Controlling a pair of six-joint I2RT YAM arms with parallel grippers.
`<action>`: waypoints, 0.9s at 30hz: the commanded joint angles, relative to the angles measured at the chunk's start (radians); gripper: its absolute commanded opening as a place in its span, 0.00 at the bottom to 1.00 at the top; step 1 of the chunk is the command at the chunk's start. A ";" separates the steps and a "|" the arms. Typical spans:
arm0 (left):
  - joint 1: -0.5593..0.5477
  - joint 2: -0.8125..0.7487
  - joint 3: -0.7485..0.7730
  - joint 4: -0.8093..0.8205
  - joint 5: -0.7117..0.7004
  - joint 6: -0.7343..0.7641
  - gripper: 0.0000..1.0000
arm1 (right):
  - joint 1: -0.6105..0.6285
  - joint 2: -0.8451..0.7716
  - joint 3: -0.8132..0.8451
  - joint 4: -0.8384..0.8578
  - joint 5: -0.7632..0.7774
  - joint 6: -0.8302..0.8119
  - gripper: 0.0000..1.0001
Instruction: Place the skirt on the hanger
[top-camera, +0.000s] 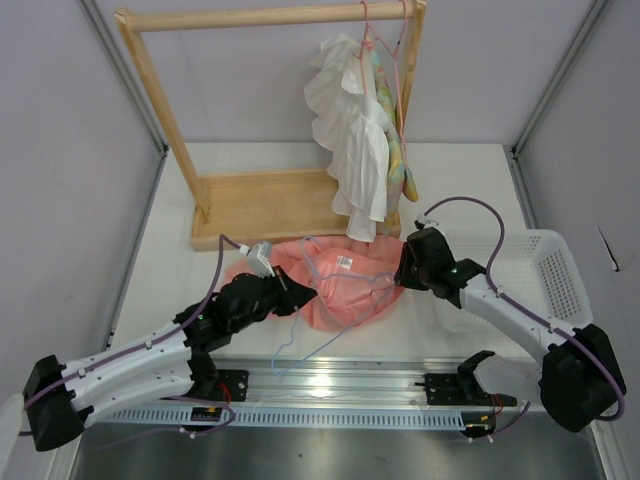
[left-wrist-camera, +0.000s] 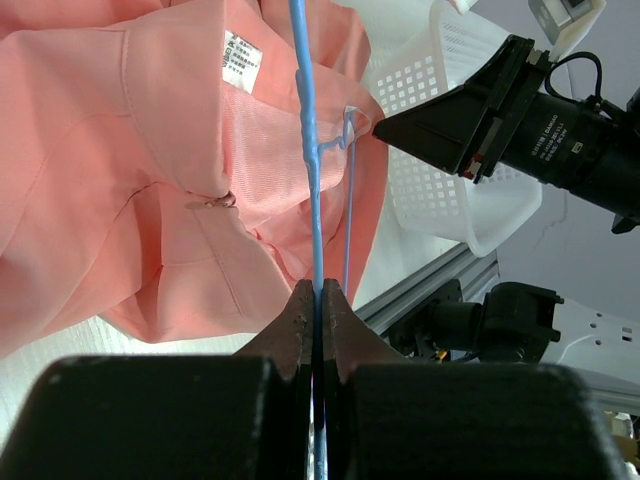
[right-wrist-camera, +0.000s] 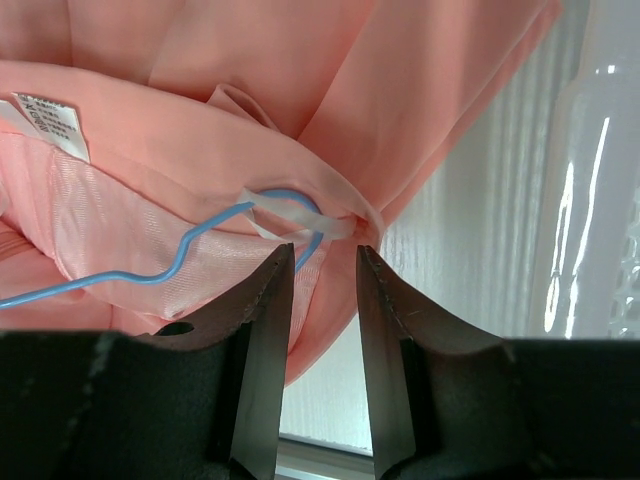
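Left wrist view: your left gripper (left-wrist-camera: 318, 297) has its jaws pinched together on the thin light-blue wire hanger (left-wrist-camera: 308, 150). The wire runs straight ahead out of the tips. Just ahead and left of the jaws is the salmon-pink pleated fabric skirt (left-wrist-camera: 120, 180), waistband opened toward you. Its small white label (left-wrist-camera: 242, 60) sits further ahead on the inside. Partway along, the wire has a twist where a second strand branches off. Ahead and right of the jaws is the white perforated plastic basket (left-wrist-camera: 440, 190).

Right wrist view: your right gripper (right-wrist-camera: 322, 262) has its jaws apart with nothing between them. Just ahead of the tips, the hanger's curved end passes under a white ribbon loop (right-wrist-camera: 290, 220) at the skirt's waistband. From there the wire runs off left of the jaws across the lining. Right of the jaws you see bare white table (right-wrist-camera: 470, 250), then the basket wall.

Top external view: the skirt is bunched on the table between your two sets of jaws, and both grippers are at its edges. One strand of the hanger trails back toward the silver aluminium rail (top-camera: 330, 385). Well beyond the jaws stands the light wooden clothes rack (top-camera: 260, 200). A white ruffled garment (top-camera: 350, 140) and a pastel multicoloured garment (top-camera: 398, 165) hang from it on pink-red wire hangers (top-camera: 383, 45).
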 joint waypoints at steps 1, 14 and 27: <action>-0.011 0.000 0.044 -0.016 -0.024 -0.010 0.00 | 0.011 0.010 0.050 0.032 0.047 -0.045 0.36; -0.011 0.001 0.047 -0.019 -0.018 -0.009 0.00 | 0.016 0.079 0.078 0.059 0.049 -0.110 0.36; -0.011 0.008 0.047 -0.014 -0.015 -0.007 0.00 | 0.030 0.085 0.081 0.075 0.031 -0.122 0.33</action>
